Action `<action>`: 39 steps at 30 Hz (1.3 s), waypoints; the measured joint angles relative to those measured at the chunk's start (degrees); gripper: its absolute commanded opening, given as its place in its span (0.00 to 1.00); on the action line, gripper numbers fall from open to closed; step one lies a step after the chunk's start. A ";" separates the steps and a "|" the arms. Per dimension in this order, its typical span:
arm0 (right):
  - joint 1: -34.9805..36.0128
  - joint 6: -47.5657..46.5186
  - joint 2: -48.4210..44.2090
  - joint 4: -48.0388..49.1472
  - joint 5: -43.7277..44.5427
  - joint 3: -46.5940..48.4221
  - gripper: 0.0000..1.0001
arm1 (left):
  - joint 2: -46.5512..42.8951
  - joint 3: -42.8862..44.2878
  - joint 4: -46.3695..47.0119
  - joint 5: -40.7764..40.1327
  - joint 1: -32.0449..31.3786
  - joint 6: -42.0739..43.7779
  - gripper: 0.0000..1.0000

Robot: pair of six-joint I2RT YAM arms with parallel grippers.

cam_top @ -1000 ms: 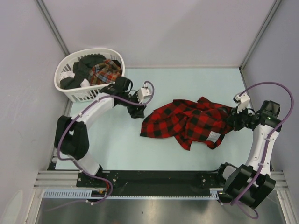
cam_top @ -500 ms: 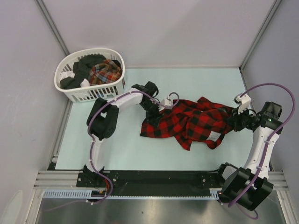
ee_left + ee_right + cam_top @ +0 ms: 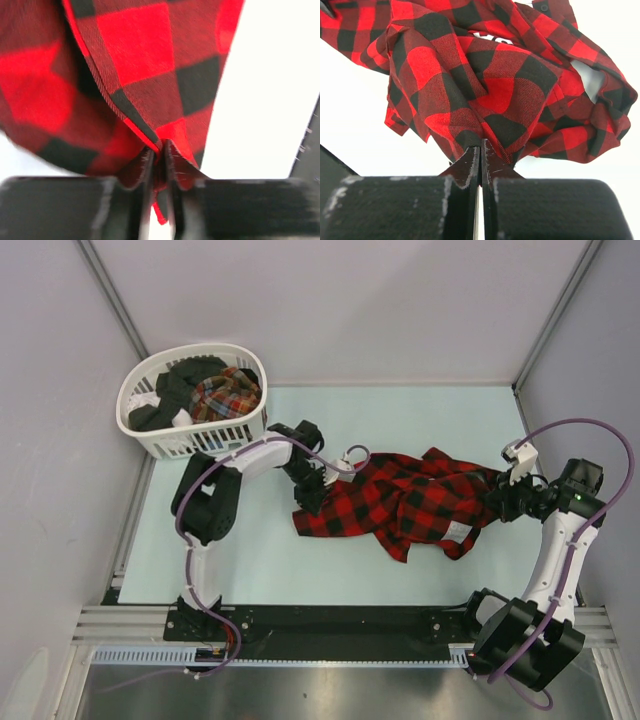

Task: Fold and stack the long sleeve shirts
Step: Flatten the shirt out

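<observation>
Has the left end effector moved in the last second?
Yes. The left end effector moved away from the basket, onto the left edge of the red-and-black shirt.

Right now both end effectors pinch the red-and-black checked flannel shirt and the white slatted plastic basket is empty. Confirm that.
Not empty: the top view shows the white slatted plastic basket holding a multicolour plaid shirt and dark clothes. The rest stands.
</observation>
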 measured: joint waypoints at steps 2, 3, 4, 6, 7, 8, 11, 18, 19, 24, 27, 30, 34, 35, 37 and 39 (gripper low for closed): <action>0.00 0.02 0.13 0.02 -0.28 0.09 0.00 | -2.10 -1.16 -1.14 0.48 0.70 0.04 0.13; -0.02 0.02 0.22 0.04 -0.44 0.13 0.00 | -3.28 -1.53 -1.70 0.74 0.98 0.00 0.13; -0.04 0.02 0.35 0.04 -0.59 0.20 0.00 | -4.72 -1.92 -2.12 1.27 1.25 -0.02 0.13; -0.04 0.02 0.55 0.04 -0.79 0.26 0.00 | -7.45 -2.45 -2.80 2.21 1.44 -0.20 0.13; -0.04 0.04 0.66 0.07 -0.85 0.26 0.00 | -8.76 -2.80 -2.82 2.82 1.42 -0.31 0.13; -0.04 0.09 0.74 0.09 -0.98 0.28 0.00 | -9.99 -3.26 -2.89 3.32 1.38 -0.52 0.13; -0.09 0.50 0.96 0.11 -1.64 0.39 0.00 | -12.39 -5.16 -2.23 3.96 1.36 -1.79 0.09; -0.15 3.87 1.31 2.12 -3.21 1.29 0.00 | -13.57 -13.62 5.22 2.40 1.55 -8.41 0.00; -0.20 4.81 1.33 2.58 -3.41 1.29 0.00 | -13.79 -14.73 6.75 2.38 1.66 -9.64 0.00; -0.22 9.53 2.19 5.95 -4.44 1.42 0.00 | -16.98 -18.88 13.20 0.76 3.28 -14.88 0.00; -0.22 14.62 4.26 9.29 -5.09 2.43 0.00 | -19.28 -18.80 15.50 -0.26 5.44 -17.33 0.00; -0.26 21.35 6.03 14.43 -5.88 4.00 0.00 | -21.20 -16.37 16.24 -1.53 8.70 -19.93 0.00; -0.28 31.91 6.58 23.30 -6.78 6.78 0.00 | -25.29 -11.04 17.94 -3.34 12.90 -23.28 0.00; -0.28 34.82 6.58 25.79 -6.86 7.72 0.00 | -26.69 -9.57 18.32 -3.89 13.44 -23.85 0.00; -0.28 40.63 6.67 30.99 -6.91 9.99 0.00 | -29.03 -7.06 18.84 -4.76 13.46 -24.39 0.00; -0.28 45.33 7.10 35.78 -6.56 12.52 0.00 | -30.97 -4.63 19.30 -5.92 13.16 -24.85 0.00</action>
